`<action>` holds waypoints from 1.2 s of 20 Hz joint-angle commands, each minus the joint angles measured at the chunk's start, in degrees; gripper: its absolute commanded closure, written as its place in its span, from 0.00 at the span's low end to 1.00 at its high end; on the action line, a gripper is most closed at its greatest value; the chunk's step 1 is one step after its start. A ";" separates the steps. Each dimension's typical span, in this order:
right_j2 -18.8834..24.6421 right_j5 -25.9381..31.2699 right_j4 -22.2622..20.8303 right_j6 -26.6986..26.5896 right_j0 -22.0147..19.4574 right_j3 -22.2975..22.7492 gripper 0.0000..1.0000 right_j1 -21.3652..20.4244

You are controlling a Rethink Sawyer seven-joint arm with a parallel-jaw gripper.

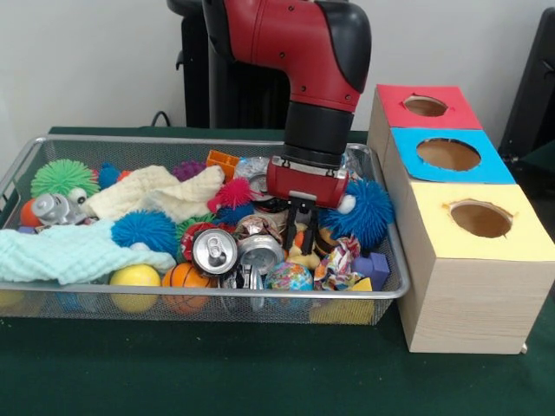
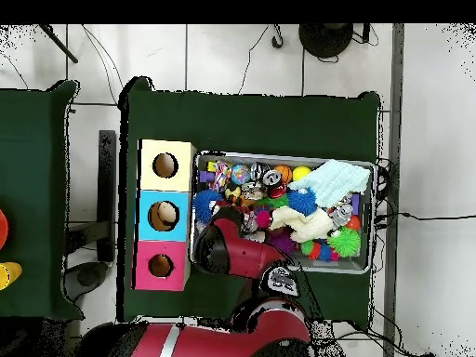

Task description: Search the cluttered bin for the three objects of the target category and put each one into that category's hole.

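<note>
The bin (image 1: 260, 296) of silver wire mesh sits on the green table, packed with toys, cans and cloths; it also shows in the overhead view (image 2: 370, 214). The hole (image 1: 425, 106) with the red surround tops the far end of the wooden box row, to the right of the bin; it also shows in the overhead view (image 2: 160, 266). My gripper (image 1: 301, 232) reaches down at a slant into the right-middle of the bin, its tip among a can, a yellow toy and small balls. In the overhead view the red arm (image 2: 228, 249) covers it.
The blue-topped hole (image 1: 448, 154) and the yellow-topped hole (image 1: 481, 218) follow the red one. In the bin lie several silver cans (image 1: 214, 251), blue spiky balls (image 1: 368, 212), a green spiky ball (image 1: 62, 178), a mint cloth (image 1: 69, 251) and a cream cloth (image 1: 165, 195).
</note>
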 commanded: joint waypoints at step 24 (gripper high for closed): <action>6.86 18.06 -0.39 8.39 -0.75 9.90 1.00 -5.83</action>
